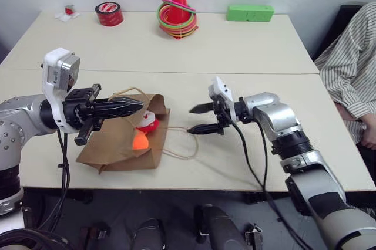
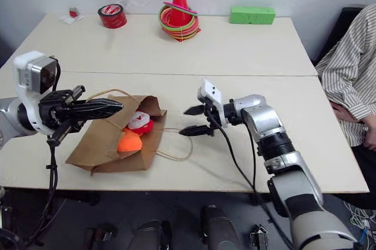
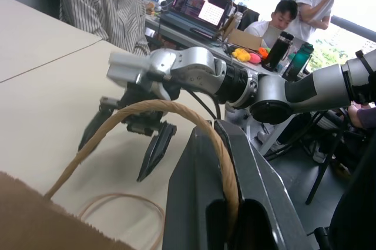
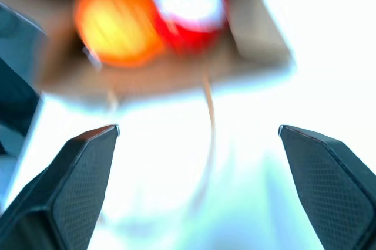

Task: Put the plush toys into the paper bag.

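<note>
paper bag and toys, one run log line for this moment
left gripper: shut on paper bag handle | right gripper: open, empty, beside bag | orange plush, red-and-white plush: in paper bag mouth

Orange toy, red-and-white toy, brown bag, striped sleeve

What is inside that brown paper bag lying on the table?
In the brown paper bag's open mouth sit a fuzzy orange plush toy and a round red-and-white plush toy. Deeper inside is hidden by paper.

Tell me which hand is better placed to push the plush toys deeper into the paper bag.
Probably right: the right hand is open and free beside the paper bag, while the left hand is shut on the handle, holding it open.
</note>
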Robot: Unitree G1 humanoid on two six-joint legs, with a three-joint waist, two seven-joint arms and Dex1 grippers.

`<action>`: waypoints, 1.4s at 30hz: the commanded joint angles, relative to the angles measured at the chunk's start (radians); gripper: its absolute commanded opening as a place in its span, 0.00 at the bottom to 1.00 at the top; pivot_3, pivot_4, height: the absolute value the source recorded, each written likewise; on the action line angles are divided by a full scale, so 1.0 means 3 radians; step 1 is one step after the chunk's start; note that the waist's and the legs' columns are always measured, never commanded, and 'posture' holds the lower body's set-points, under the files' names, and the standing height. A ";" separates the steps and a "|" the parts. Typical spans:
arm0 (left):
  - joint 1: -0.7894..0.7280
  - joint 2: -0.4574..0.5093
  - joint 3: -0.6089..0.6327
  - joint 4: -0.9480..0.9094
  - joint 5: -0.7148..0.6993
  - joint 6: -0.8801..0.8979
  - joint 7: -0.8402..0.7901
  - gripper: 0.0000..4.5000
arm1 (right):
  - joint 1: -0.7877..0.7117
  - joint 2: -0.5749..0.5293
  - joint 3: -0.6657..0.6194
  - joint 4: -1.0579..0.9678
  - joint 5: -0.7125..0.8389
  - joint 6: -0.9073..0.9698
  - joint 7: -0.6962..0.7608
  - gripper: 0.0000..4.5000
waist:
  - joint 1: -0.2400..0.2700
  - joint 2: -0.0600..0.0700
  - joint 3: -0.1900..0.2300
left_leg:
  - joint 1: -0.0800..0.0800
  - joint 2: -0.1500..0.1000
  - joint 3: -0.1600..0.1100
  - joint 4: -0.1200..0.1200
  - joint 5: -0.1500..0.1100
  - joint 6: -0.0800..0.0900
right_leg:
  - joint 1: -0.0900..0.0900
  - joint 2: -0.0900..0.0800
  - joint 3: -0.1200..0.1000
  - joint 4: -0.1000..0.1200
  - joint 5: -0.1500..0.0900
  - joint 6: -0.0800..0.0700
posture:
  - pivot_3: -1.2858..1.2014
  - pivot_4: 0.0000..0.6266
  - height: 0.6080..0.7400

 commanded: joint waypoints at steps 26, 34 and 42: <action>-0.0057 -0.0318 0.0141 0.0013 0.0197 -0.0591 0.0327 0.00 | 0.0238 -0.0673 -0.0679 -0.1609 0.1356 0.2319 0.0408 0.01 | 0.0095 0.0001 0.0000 | -0.0005 -0.0003 -0.0010 0.0004 -0.0006 0.0002 | -0.0001 -0.0002 -0.0004 -0.0004 0.0000 -0.0001 | 0.52 0.24 1.00; -0.0196 -0.0564 0.0056 0.0220 0.0483 -0.1000 0.0443 0.00 | -0.0307 -0.0764 -0.1310 -0.1299 0.1738 0.2634 -0.0071 0.01 | 0.0116 0.0000 0.0001 | -0.0005 -0.0003 -0.0008 0.0004 -0.0006 0.0003 | 0.0000 0.0000 -0.0003 -0.0006 0.0000 0.0000 | 0.52 0.24 1.00; -0.0419 -0.0734 -0.0002 0.0527 0.0876 -0.1484 0.0493 0.00 | -0.0682 -0.0633 -0.1494 -0.0819 0.1832 0.2424 -0.0329 0.01 | 0.0116 0.0000 0.0001 | -0.0011 -0.0003 -0.0005 0.0005 -0.0010 0.0010 | -0.0001 -0.0002 -0.0003 -0.0014 0.0003 0.0005 | 0.52 0.24 1.00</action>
